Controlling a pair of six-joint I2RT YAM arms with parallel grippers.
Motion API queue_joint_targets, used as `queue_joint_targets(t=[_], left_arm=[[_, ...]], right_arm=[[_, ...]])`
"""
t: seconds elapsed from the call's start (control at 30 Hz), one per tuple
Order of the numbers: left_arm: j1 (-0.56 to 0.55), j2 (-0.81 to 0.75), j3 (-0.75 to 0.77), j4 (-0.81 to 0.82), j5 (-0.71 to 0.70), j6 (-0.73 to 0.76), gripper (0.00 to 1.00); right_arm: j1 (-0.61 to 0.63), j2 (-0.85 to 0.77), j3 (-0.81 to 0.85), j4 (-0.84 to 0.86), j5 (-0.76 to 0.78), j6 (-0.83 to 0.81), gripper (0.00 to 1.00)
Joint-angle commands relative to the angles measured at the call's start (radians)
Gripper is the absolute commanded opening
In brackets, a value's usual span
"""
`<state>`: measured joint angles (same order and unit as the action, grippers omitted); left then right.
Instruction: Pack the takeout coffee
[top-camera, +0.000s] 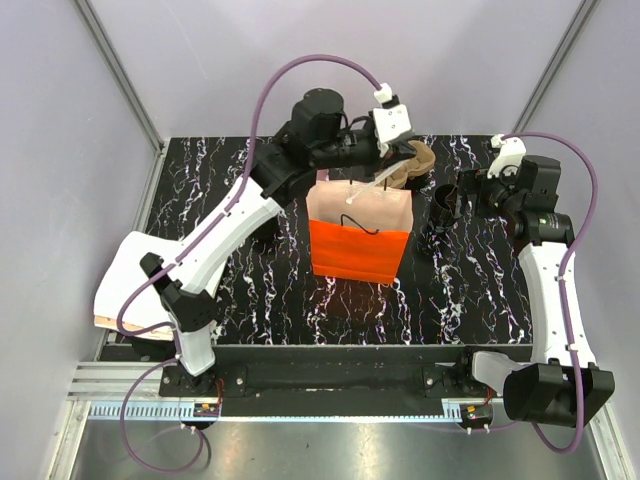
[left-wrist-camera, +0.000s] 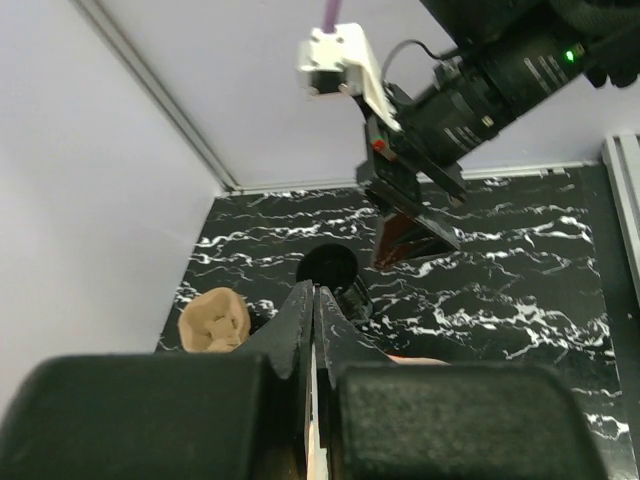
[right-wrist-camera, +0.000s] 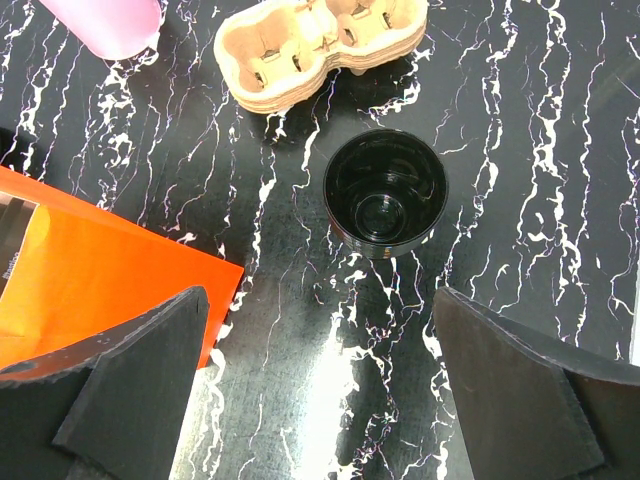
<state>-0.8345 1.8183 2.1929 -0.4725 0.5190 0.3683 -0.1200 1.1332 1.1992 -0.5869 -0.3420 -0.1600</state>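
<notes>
Right fingers (right-wrist-camera: 130, 390) gape wide, facing the takeout coffee (right-wrist-camera: 385, 193), shown lidless by their wrist view. Left fingers (left-wrist-camera: 290, 320) are shut on a thin white stick above the orange paper bag.

Your left arm (top-camera: 225, 235) and right arm (top-camera: 552, 290): white shells, black joints, purple cables (top-camera: 300, 62) (green light (left-wrist-camera: 571, 54), probably an LED).

The table (top-camera: 470, 290) is showing black with white marble veining. The paper bag (top-camera: 355, 255) is glowing bright orange outside, pale peach inside. The coffee cup (right-wrist-camera: 385, 192) is gleaming glossy black, the cardboard carrier (right-wrist-camera: 320, 45) showing tan
</notes>
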Motion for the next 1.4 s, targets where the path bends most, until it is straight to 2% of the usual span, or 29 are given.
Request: queue_joint_targets(t=[0.0,0.4,0.83,1.0,1.1,1.17,1.3,1.33,1.37], left_arm=[[-0.031,0.030,0.048,0.006,0.047,0.057,0.00],[-0.067,0.119,0.042,-0.035,0.137,0.104,0.00],[-0.087,0.125,-0.044,-0.112,0.202,0.178,0.01],[-0.094,0.115,-0.056,-0.135,0.199,0.198,0.25],[-0.094,0.099,-0.056,-0.147,0.193,0.204,0.33],[-0.092,0.081,-0.050,-0.152,0.185,0.204,0.43],[-0.084,0.039,-0.019,-0.181,0.153,0.192,0.56],[-0.078,0.014,-0.016,-0.183,0.148,0.182,0.64],[-0.068,-0.002,-0.016,-0.183,0.133,0.164,0.68]], right_arm=[[-0.004,-0.024,-0.001,0.042,0.001,-0.013,1.00],[-0.004,-0.026,-0.004,0.045,0.021,-0.022,1.00],[-0.004,-0.030,-0.004,0.045,0.029,-0.029,1.00],[-0.004,-0.032,-0.006,0.045,0.029,-0.029,1.00],[-0.004,-0.033,-0.006,0.047,0.031,-0.030,0.99],[-0.004,-0.033,-0.004,0.047,0.028,-0.029,1.00],[-0.004,-0.032,-0.001,0.047,0.028,-0.027,1.00],[-0.004,-0.033,-0.001,0.047,0.026,-0.027,1.00],[-0.004,-0.033,0.000,0.045,0.026,-0.026,1.00]])
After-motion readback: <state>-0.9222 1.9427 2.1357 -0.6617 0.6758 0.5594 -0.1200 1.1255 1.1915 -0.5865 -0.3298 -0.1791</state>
